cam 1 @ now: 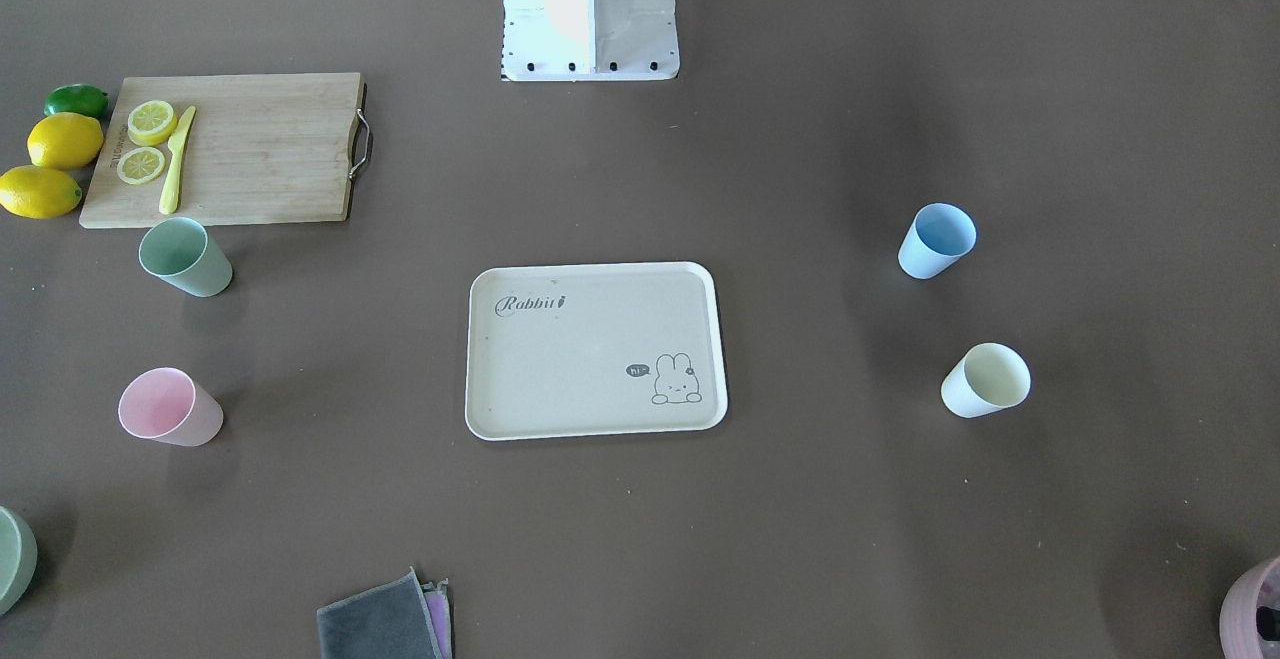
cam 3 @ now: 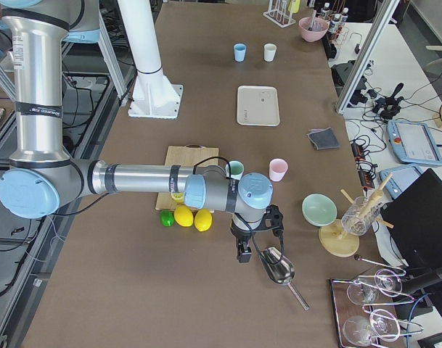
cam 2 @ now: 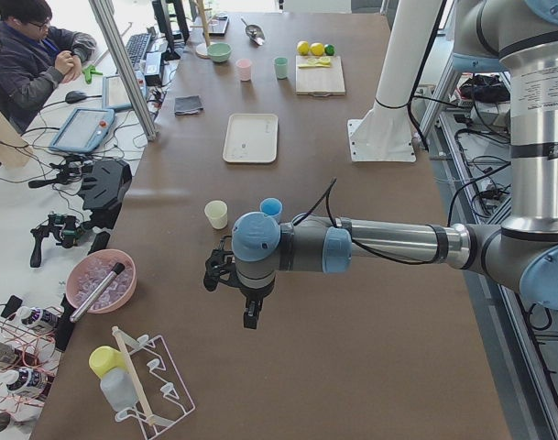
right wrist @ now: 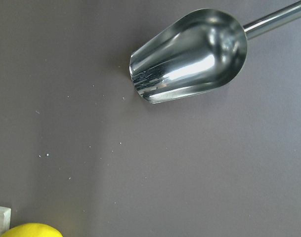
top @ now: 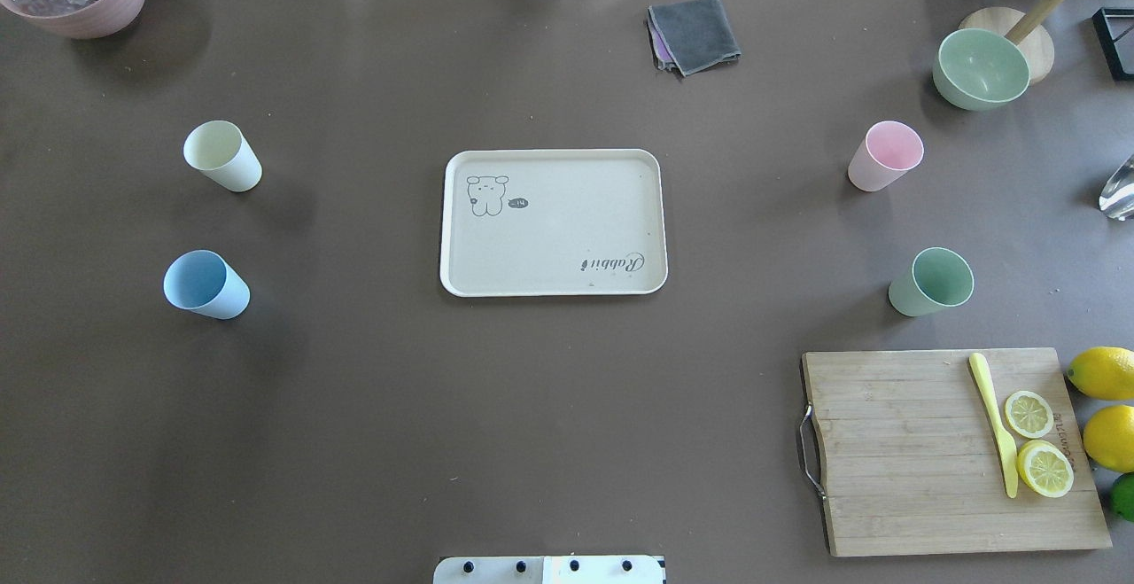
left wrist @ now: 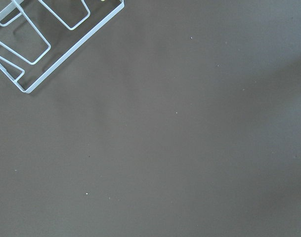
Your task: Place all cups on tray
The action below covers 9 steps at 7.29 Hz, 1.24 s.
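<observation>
Tray flat at mid-table, straight out from the robot base, "Rabbit" lettering and bunny drawing face-up.

To the tray's robot-left, well apart from it: blue cup and cream cup, both upright on the table, the blue one on the base side of the cream. To the tray's robot-right, also well apart: green cup and pink cup, upright on the table, the green one on the base side. All four off the tray.

Left gripper: seen only from the side, hanging fingers-down over the table, farther from the tray than the blue and cream cups. Fingers spread wide. Below its wrist camera, only tabletop and a corner of a white wire rack.

Right gripper: likewise seen only from the side, pointing down above the table, farther from the tray than the green and pink cups, near a steel scoop. Fingers spread wide.

Robot-right of the tray, just past the green cup toward the base: board with a yellow knife and two lemon slices on it. Along the board's edge away from the tray: lemons and a lime. Across the tray from the base: grey cloth. Beyond the pink cup from the tray: green bowl.
</observation>
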Each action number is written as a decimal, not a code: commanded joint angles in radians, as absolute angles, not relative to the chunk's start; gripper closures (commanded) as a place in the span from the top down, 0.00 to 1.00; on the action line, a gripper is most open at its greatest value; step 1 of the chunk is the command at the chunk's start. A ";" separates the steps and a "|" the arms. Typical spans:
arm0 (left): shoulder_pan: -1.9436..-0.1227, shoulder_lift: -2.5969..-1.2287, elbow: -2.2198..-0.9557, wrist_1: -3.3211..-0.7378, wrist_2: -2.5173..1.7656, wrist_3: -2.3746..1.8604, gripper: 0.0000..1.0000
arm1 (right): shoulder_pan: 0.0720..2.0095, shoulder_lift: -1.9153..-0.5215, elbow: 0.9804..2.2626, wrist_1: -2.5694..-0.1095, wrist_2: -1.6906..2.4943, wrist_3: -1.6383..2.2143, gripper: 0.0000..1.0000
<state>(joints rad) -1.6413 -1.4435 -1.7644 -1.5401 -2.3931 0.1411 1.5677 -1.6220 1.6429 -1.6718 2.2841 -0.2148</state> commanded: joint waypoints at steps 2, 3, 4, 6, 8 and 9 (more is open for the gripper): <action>-1.641 -1.443 -1.778 -1.540 -2.395 0.141 0.98 | 1.568 -1.621 1.643 -1.671 2.284 -0.215 1.00; -1.641 -1.443 -1.785 -1.540 -2.388 0.141 0.98 | 1.568 -1.621 1.644 -1.671 2.283 -0.219 1.00; -1.640 -1.445 -1.793 -1.540 -2.388 0.141 0.98 | 1.568 -1.620 1.644 -1.671 2.280 -0.215 1.00; -1.637 -1.466 -1.787 -1.540 -2.385 0.135 0.98 | 1.568 -1.623 1.682 -1.584 2.278 -0.221 1.00; -1.638 -1.468 -1.811 -1.543 -2.394 0.130 0.98 | 1.583 -1.644 1.678 -1.457 2.290 -0.212 1.00; -1.640 -1.492 -1.815 -1.543 -2.398 0.127 0.98 | 1.601 -1.644 1.690 -1.441 2.305 -0.210 1.00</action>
<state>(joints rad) -1.6385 -1.4728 -1.8068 -1.5422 -2.3928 0.1310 1.5830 -1.6413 1.6801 -1.4759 2.2922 -0.2121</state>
